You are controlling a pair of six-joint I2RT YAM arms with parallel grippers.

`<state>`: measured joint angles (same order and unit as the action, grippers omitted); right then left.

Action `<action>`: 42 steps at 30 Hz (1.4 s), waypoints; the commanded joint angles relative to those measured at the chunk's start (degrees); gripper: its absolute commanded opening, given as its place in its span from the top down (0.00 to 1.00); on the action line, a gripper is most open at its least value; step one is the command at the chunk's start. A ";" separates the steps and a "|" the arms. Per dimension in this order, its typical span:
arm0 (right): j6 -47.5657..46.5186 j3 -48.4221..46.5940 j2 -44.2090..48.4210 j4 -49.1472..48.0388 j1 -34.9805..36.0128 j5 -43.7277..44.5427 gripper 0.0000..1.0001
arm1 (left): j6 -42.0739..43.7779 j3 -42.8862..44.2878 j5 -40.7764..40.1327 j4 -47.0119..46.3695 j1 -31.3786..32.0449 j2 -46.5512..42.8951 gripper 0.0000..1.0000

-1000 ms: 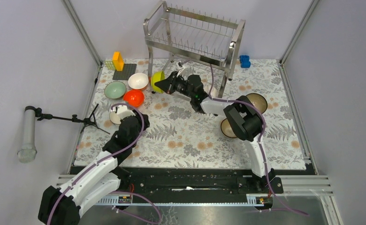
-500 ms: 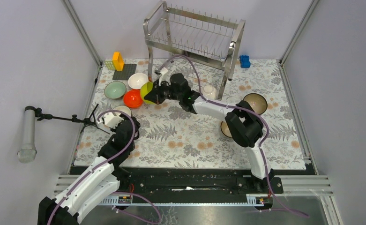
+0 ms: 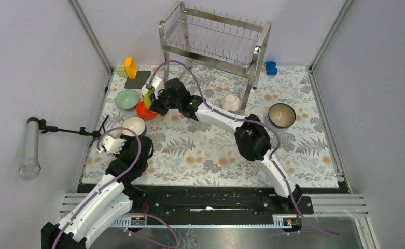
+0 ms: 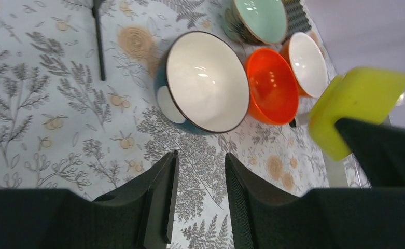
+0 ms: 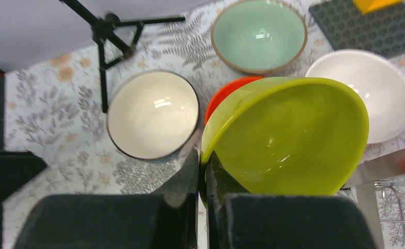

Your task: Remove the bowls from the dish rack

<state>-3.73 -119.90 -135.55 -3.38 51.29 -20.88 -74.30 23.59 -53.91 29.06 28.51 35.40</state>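
Note:
My right gripper (image 3: 153, 102) is shut on the rim of a yellow-green bowl (image 3: 148, 95) and holds it tilted above the orange-red bowl (image 3: 145, 110). In the right wrist view the fingers (image 5: 190, 179) pinch the yellow-green bowl (image 5: 293, 135). A pale green bowl (image 3: 127, 98), a white bowl (image 5: 376, 93) and a white-inside, dark-outside bowl (image 3: 134, 125) stand on the mat nearby. My left gripper (image 3: 138, 141) is open and empty, just short of that dark-outside bowl (image 4: 206, 82). The steel dish rack (image 3: 215, 41) stands at the back, with a pale bowl (image 3: 231, 102) under it.
A brown-gold bowl (image 3: 282, 115) sits on the mat at the right. A small black tripod (image 3: 94, 132) with a grey cylinder (image 3: 30, 148) stands at the left edge. A yellow block (image 3: 130, 67) on a grey plate and a blue block (image 3: 270, 67) flank the rack.
My right arm has carried the yellow-green bowl left from in front of the rack to above the orange-red bowl. My left arm has drawn back from the white-inside bowl.

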 commanded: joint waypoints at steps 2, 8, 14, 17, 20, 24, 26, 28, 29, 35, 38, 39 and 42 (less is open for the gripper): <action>-6.67 -6.92 -3.70 1.72 0.56 2.06 0.99 | -19.30 5.10 -7.60 16.57 0.14 1.91 0.57; -10.33 -9.34 -7.08 0.10 1.58 2.61 1.00 | -29.67 7.53 -9.11 25.35 0.31 5.69 0.55; -15.15 -8.56 -7.71 -0.45 2.98 1.94 0.90 | -29.25 7.83 -9.41 25.26 0.62 6.08 0.55; -18.66 -7.22 -7.37 -0.45 3.88 1.82 0.80 | -28.75 7.76 -10.00 25.17 1.11 5.09 0.55; -21.00 -6.97 -7.43 -0.35 4.70 2.34 0.76 | -28.74 7.38 -10.41 25.21 1.53 3.86 0.55; -22.26 -7.27 -7.79 -0.38 5.29 3.94 0.67 | -29.05 6.99 -10.51 25.26 1.72 2.95 0.55; -22.50 -7.26 -7.66 -0.36 5.47 4.67 0.56 | -29.06 6.97 -10.51 25.24 1.71 2.99 0.56; -22.04 -6.43 -6.91 -1.05 5.57 5.31 0.53 | -29.06 7.08 -10.51 25.26 1.80 3.09 0.56; -21.65 -5.74 -6.33 -1.72 5.58 5.67 0.53 | -29.06 7.06 -10.58 25.26 1.81 3.24 0.56; -18.46 0.63 -1.04 -5.42 5.58 9.29 0.51 | -28.97 7.17 -10.69 25.17 1.85 3.53 0.56; -15.89 6.23 2.91 -7.73 5.58 10.38 0.51 | -28.63 7.37 -10.69 25.10 1.98 4.08 0.58; -14.90 8.39 4.51 -8.58 5.57 10.74 0.50 | -27.78 7.59 -10.61 24.93 2.06 4.37 0.58; -11.29 15.18 9.11 -11.52 5.54 12.52 0.50 | -23.44 8.25 -10.16 22.27 2.07 5.45 0.59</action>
<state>-20.40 -110.41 -136.88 -7.62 56.71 -11.70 -101.78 28.93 -62.46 54.13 30.30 39.59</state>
